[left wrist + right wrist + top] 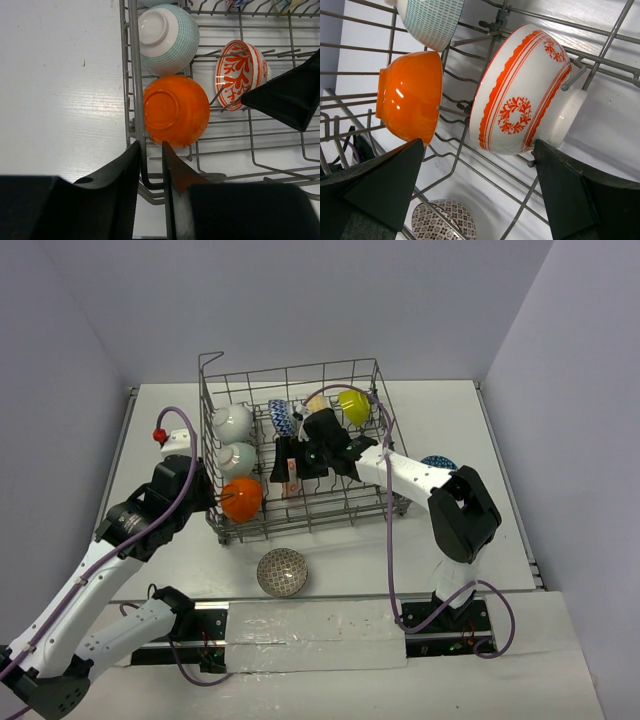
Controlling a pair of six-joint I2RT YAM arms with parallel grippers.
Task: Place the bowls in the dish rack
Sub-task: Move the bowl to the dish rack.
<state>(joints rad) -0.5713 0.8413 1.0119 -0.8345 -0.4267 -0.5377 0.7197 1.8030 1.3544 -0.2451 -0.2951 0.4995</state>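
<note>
The dish rack [372, 380] stands mid-table holding several bowls: two white [232, 422], orange [242, 499], blue-white [283, 417], pale yellow [316, 403], lime [354, 407] and red-white [288, 473]. My left gripper [151, 145] is partly open around the rack's near-left corner wire [131, 60], just in front of the orange bowl [175, 110]. My right gripper [477, 195] hangs wide open inside the rack; the red-white bowl [520, 90] leans on tines just beyond its fingertips. A grey patterned bowl [282, 572] sits on the table before the rack. A dark-blue one [438, 462] peeks out behind the right arm.
The right arm's purple cable [388, 540] loops over the rack's right side down to its base. A red knob [158, 434] sticks out left of the rack. Grey walls close in the table at the back and both sides.
</note>
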